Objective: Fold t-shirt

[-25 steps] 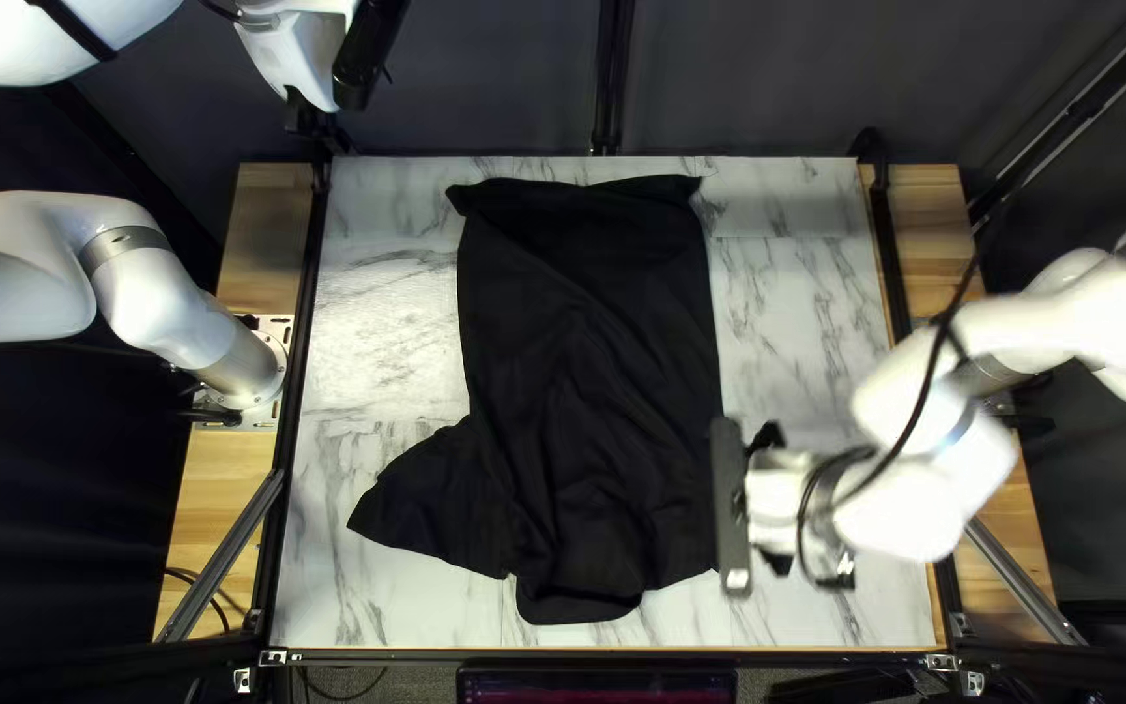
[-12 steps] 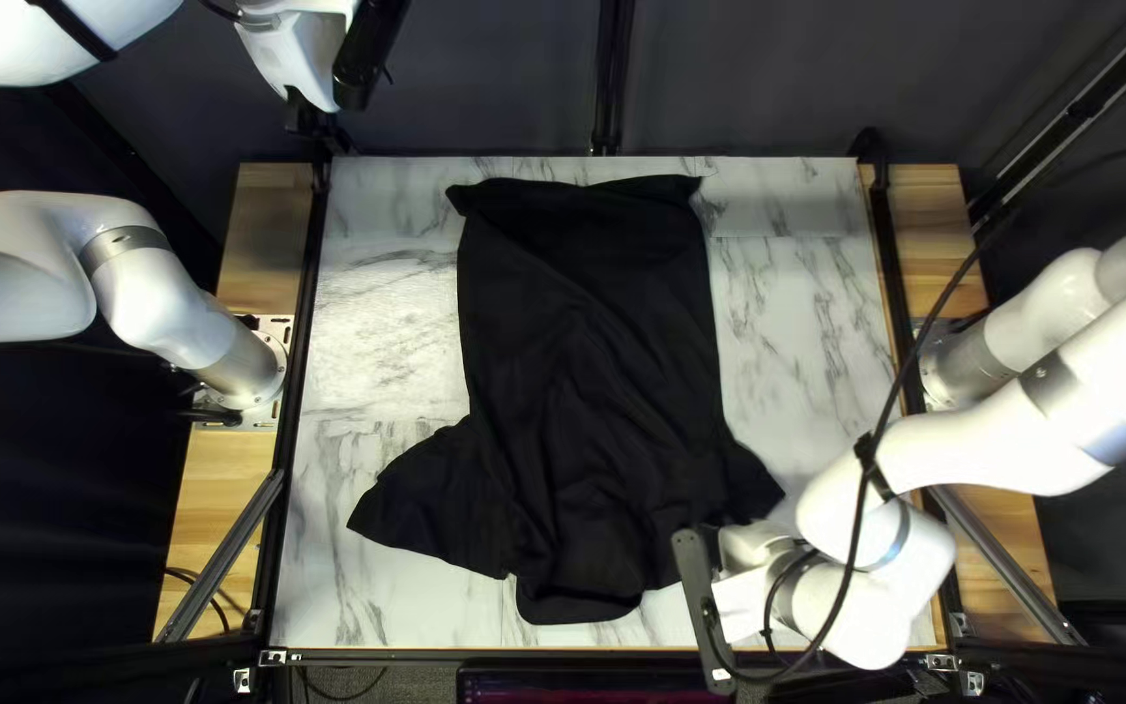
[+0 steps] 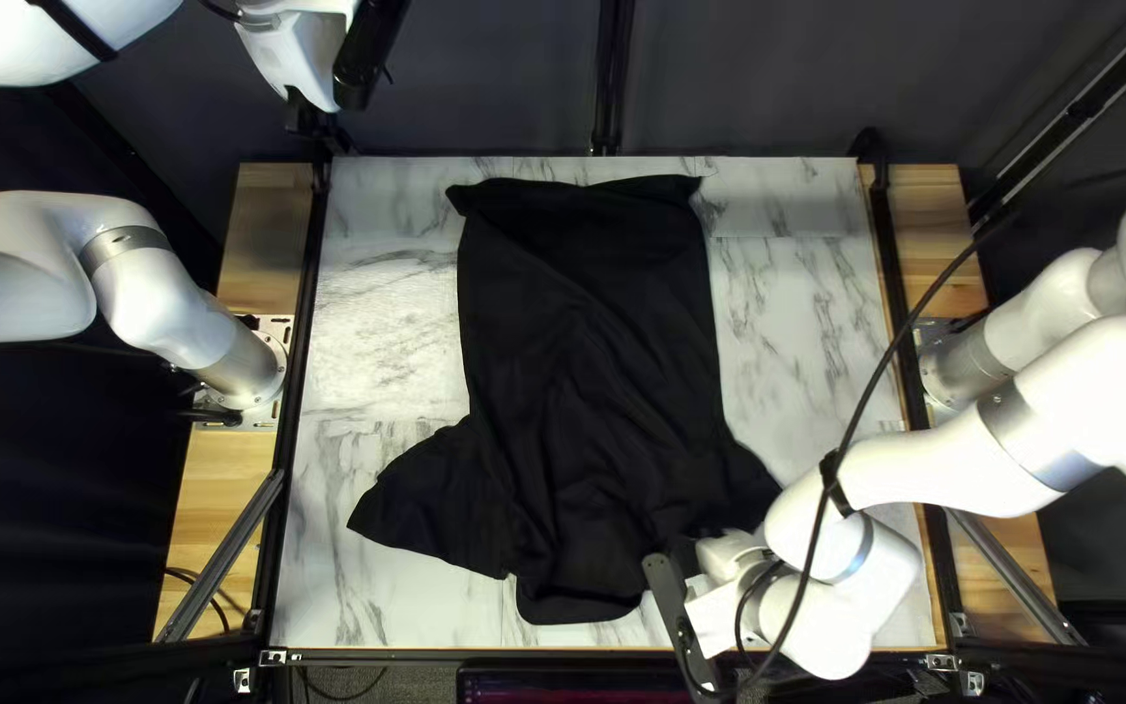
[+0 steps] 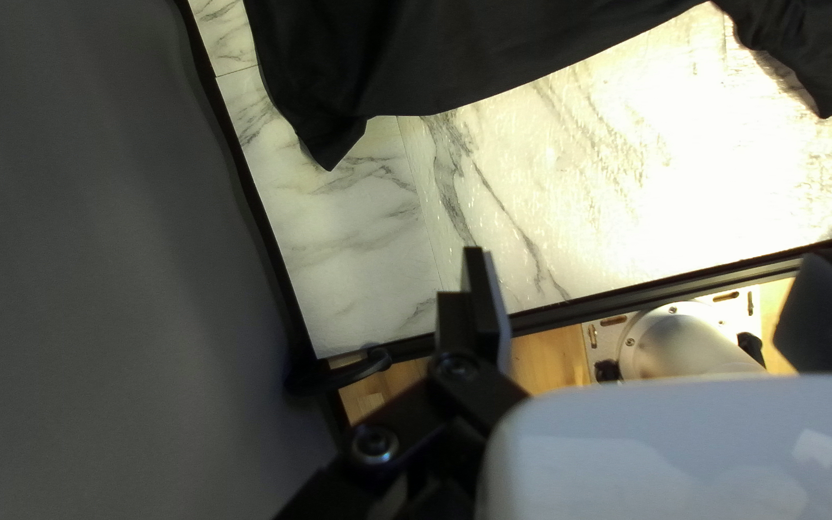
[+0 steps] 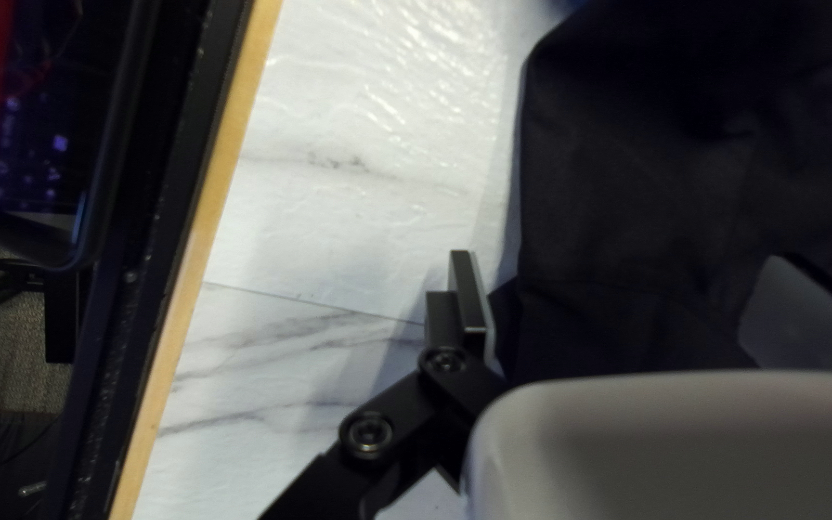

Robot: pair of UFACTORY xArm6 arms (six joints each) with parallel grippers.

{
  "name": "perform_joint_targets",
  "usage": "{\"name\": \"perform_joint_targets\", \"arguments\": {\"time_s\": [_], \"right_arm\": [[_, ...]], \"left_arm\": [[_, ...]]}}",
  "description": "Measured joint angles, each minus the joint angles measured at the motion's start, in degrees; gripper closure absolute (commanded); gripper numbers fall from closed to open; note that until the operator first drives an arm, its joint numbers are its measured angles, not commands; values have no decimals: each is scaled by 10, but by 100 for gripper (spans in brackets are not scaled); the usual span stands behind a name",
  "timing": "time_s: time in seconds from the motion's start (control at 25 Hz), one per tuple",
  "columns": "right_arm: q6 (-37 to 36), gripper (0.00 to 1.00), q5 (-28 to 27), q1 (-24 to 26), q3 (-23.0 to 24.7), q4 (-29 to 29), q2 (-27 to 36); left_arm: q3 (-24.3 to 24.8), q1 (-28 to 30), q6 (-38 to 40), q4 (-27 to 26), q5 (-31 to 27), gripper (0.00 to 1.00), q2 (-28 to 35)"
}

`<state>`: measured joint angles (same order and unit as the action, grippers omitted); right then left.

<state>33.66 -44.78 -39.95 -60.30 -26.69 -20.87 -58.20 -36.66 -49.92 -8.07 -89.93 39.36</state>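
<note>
The black shirt (image 3: 576,391) lies spread and wrinkled on the marbled table (image 3: 387,307), hem toward the far edge. One sleeve (image 3: 426,502) extends at the left of the top left view. The right gripper (image 3: 717,613) is positioned at the shirt's near right portion. Its fingers are parted: one beside the cloth edge, the other over the cloth. Contact cannot be determined. The left gripper (image 3: 296,59) is raised near the far left corner, fingers apart, holding nothing.

Strong glare washes out part of the desk (image 4: 686,183) in the left wrist view. Soft shadows dull it in the right wrist view; the curtain (image 3: 485,91) is dim.
</note>
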Motion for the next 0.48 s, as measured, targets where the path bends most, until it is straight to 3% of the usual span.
{"name": "perform_joint_targets", "arguments": {"time_s": [0.24,0.48], "right_arm": [[-13,100,-14,3,4,11,15],[-15,100,-72,-7,19,27,68]], "left_arm": [[0,0,0,0,0,0,0],[0,0,0,0,0,0,0]]}}
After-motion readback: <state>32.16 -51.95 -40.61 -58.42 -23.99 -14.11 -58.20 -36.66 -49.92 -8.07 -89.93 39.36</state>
